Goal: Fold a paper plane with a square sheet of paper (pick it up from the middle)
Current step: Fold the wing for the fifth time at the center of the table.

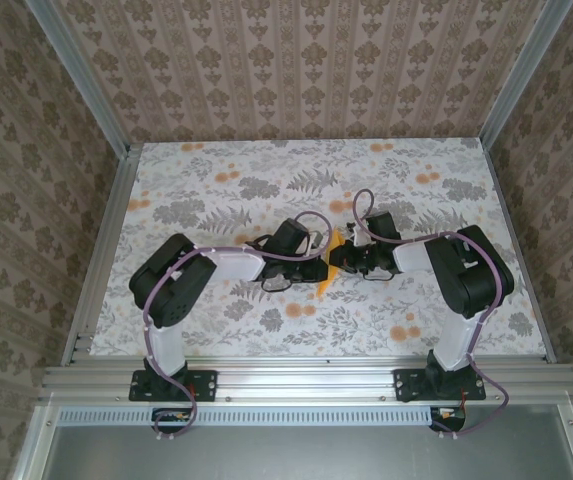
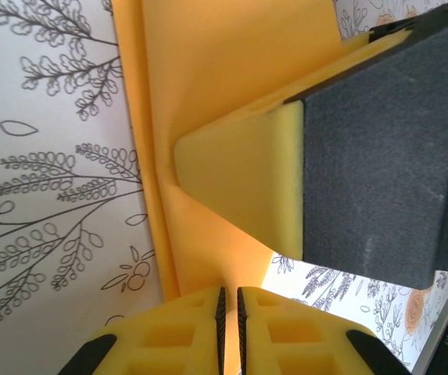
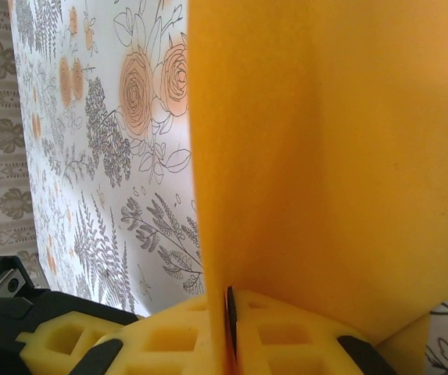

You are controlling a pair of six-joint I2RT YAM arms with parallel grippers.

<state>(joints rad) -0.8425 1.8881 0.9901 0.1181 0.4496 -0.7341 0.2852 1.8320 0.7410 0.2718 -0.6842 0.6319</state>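
Note:
The square sheet of paper [image 1: 328,272], bright orange and folded lengthwise, is on edge between both grippers at the table's middle. My left gripper [image 1: 319,259] is almost shut on one edge; in the left wrist view the paper [image 2: 208,70] runs up from the pads of that gripper [image 2: 230,305]. From the opposite side my right gripper [image 1: 342,258] is almost shut on the sheet, and in the right wrist view the paper [image 3: 325,156] rises upright from the gripper [image 3: 230,312]. One right finger [image 2: 239,180] presses the fold. The grippers hide the sheet's outline, so I cannot tell if it is the paper plane's dart shape.
The table [image 1: 266,190] has a white cloth printed with grey leaves and small orange flowers. Aluminium rails [image 1: 96,260] border it on the left, right and near side, with patterned walls behind. Both arms reach inward from their bases at the near edge.

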